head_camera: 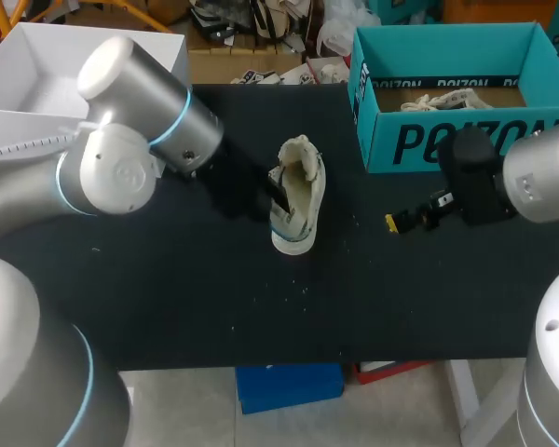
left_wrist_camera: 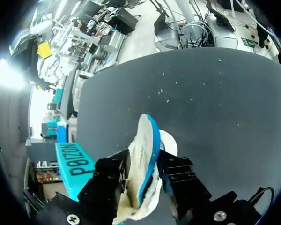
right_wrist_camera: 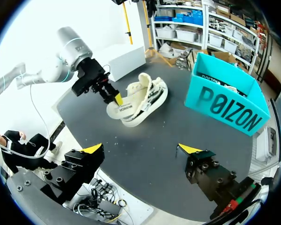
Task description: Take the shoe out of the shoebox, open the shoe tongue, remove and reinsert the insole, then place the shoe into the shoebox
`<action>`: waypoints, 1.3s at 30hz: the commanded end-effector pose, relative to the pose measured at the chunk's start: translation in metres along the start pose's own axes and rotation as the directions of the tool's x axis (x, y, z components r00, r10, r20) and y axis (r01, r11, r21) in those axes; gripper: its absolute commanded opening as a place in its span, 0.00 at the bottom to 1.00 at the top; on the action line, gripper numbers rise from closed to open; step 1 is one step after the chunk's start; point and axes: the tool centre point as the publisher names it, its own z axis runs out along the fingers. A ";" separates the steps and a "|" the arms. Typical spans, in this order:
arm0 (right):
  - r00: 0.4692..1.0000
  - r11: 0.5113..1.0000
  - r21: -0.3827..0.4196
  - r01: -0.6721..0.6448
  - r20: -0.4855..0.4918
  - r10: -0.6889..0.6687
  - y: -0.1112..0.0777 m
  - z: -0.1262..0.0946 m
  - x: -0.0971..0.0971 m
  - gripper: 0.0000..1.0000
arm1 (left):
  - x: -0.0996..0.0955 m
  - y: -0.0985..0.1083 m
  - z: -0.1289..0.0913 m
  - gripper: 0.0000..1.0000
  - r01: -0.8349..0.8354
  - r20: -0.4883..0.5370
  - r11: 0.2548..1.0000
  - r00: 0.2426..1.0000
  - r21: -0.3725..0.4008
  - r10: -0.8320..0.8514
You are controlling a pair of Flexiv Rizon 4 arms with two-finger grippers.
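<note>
Left end effector (left_wrist_camera: 145,165) is closing on the cream shoe's insole, its fingers around the blue-edged piece at the middle of the black surface (head_camera: 214,298). Upright on its sole, the shoe sits outside the teal shoebox (head_camera: 447,144), which stands open at the far right. Right end effector (right_wrist_camera: 141,150) hovers released on the near side of the shoebox, yellow tips wide apart, well apart from the shoe.

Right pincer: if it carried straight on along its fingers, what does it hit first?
Probably the shoe, next to the left pincer; depth is unclear, so the table might come first.
</note>
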 end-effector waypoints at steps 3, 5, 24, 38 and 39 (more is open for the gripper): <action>1.000 1.000 -0.002 0.000 -0.001 0.000 -0.001 0.000 0.000 1.00 | 0.003 -0.004 -0.003 0.00 0.001 0.012 1.000 1.000 -0.003 -0.001; 1.000 1.000 -0.002 0.000 -0.001 0.000 -0.001 0.000 0.000 1.00 | 0.003 -0.002 -0.002 0.00 0.012 0.017 1.000 1.000 -0.020 -0.012; 1.000 1.000 -0.002 0.000 -0.001 0.000 -0.001 0.000 0.000 1.00 | -0.014 0.040 0.018 0.00 0.119 0.009 0.979 0.993 -0.164 -0.119; 1.000 1.000 -0.002 0.000 -0.001 0.000 -0.001 0.000 0.000 1.00 | -0.018 0.056 0.039 0.00 0.146 -0.020 0.971 0.988 -0.191 -0.153; 1.000 1.000 -0.002 0.000 -0.001 0.000 -0.001 0.000 0.000 1.00 | -0.018 0.055 0.040 0.00 0.146 -0.027 0.971 0.988 -0.187 -0.154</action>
